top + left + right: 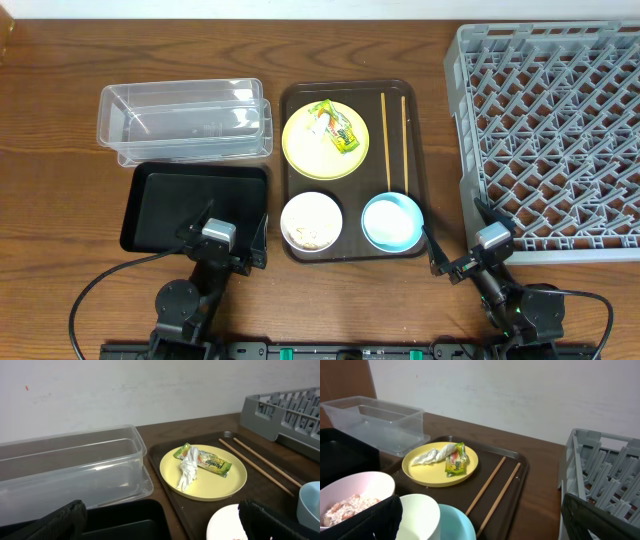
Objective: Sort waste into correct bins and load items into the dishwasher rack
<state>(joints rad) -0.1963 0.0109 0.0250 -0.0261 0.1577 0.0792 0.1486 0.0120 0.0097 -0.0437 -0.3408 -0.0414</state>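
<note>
- The left gripper [224, 232] hovers over the near edge of the black tray [160, 190], jaws wide and empty.
- The right gripper [460, 235] is between the light blue bowl [391, 221] and the grey rack [545, 130], jaws wide and empty.
- The snack wrapper [343, 132] and tissue [320, 113] lie on the yellow plate [305, 155], at the far left of the brown serving tray [418, 150].

Black left arm [208, 268] and right arm [500, 285] carry grey wrist blocks [218, 231], round bases [177, 300], black cables [97, 285].

Dark brown serving tray [394, 150] on wooden table [60, 150]
</note>
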